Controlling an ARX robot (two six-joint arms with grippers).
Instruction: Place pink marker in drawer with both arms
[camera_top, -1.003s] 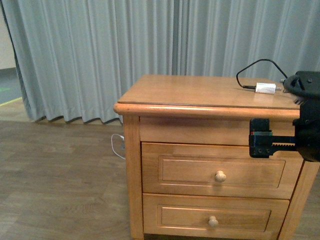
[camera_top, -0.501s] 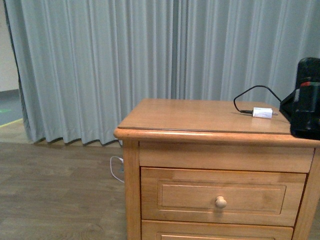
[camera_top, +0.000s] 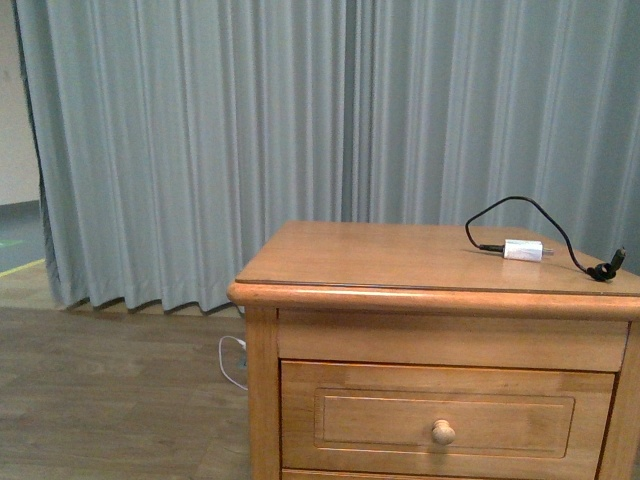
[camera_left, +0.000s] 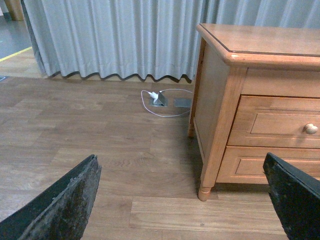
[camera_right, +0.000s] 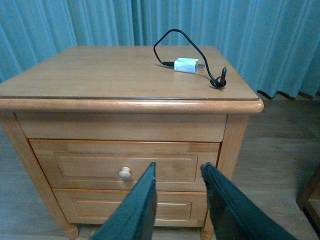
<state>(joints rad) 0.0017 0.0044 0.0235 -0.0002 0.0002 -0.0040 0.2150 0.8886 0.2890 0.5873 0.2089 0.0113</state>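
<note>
Your pink marker shows in none of the views, so I can't tell where it is. The drawer (camera_top: 445, 425) is the upper one of the nightstand (camera_top: 300, 300), shut flush, round pale knob (camera_top: 442, 432) centred on its panel front; you also get it in the right wrist view (camera_right: 125, 167) and at the edge of the left wrist view (camera_left: 280, 125). The identical lower drawer (camera_right: 130, 209) sits right under it, also shut. On the nightstand top, toward the back right, a white charger plug (camera_top: 523, 250) lies flat with its black cable (camera_top: 510, 205) looping up and round to a loose end near the right edge. Your right claw (camera_right: 177, 200) hangs in front of the nightstand, fingers (camera_right: 137, 210) a little apart, nothing between them, touching nothing. Your left claw (camera_left: 180, 200) is off to the nightstand's left side over the wood floor (camera_left: 100, 150), fingers (camera_left: 60, 205) spread wide, empty. A white cord (camera_left: 160, 97) lies on the floor by the grey curtain (camera_top: 200, 150). Neither arm shows in the front view.
</note>
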